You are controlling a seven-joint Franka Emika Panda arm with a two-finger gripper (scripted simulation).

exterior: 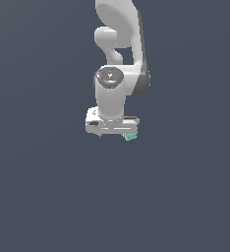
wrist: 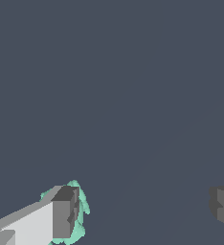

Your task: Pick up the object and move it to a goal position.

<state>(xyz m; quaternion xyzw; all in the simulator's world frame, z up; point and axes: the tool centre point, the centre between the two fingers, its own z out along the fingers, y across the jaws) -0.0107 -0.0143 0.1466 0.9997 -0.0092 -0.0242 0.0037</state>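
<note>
The object (wrist: 80, 210) is a small mint-green lumpy item. In the wrist view it lies right at one of the gripper's fingers (wrist: 61, 215), which hides part of it. The other finger (wrist: 223, 208) stands far off, so the gripper (wrist: 142, 213) is open, with a wide bare gap between the jaws. In the exterior view the object (exterior: 130, 137) peeks out under the end of the white hand on that view's right. The gripper (exterior: 114, 135) points down and its fingers are mostly hidden by the hand.
The white arm (exterior: 119, 54) rises behind the hand toward the top of the exterior view. A plain dark grey surface (exterior: 48, 197) fills the rest of both views.
</note>
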